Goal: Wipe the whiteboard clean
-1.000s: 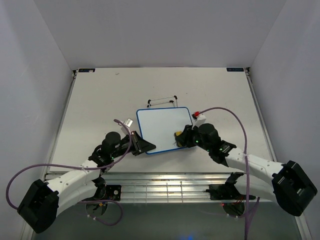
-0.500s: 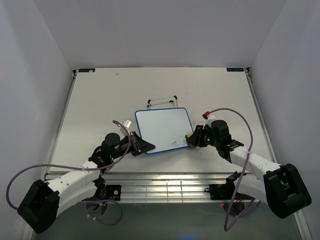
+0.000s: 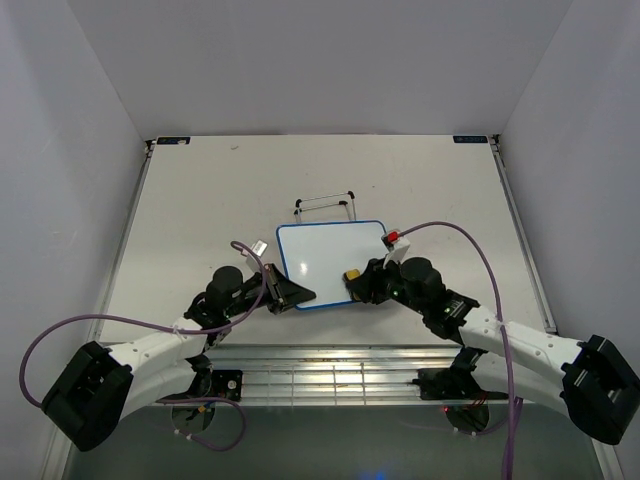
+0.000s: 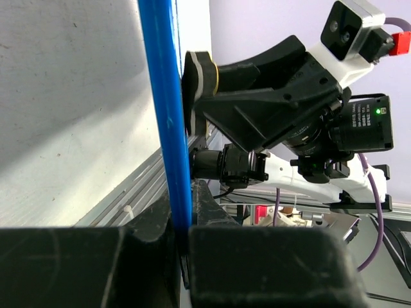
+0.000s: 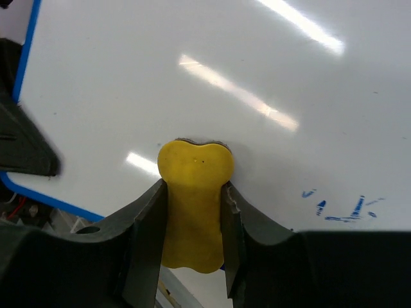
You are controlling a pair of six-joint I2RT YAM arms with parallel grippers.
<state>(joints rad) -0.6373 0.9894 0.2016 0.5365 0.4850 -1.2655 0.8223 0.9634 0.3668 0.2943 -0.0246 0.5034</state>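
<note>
Jaws on the left closed edge-on over the whiteboard [image 3: 325,255] at its near left corner, with the blue frame [image 4: 166,115] pinched between the two black fingers [image 4: 96,263]. Jaws on the right closed on a yellow eraser [image 5: 194,199], one finger on each flank, rounded head poking out past the tips.

Board near the middle of the table [image 3: 200,200], a little toward the arms, turned slightly so the far right corner sits farthest back. Lifted at the gripped edge.

Left gripper [image 3: 290,292] well above the table at that corner, reaching in from the left. Right gripper [image 3: 358,283] over the near right part of the board, reaching in from the right. Eraser head down against the white face, as seen from the right wrist camera.

A few short blue marks [image 5: 347,208] on the face, just right of the eraser, close to the right finger. Elsewhere in that view white surface with bright streaks of reflected light, and the blue frame and part of the left gripper at the left.

Thin wire stand [image 3: 326,203] just behind the board's far edge.
</note>
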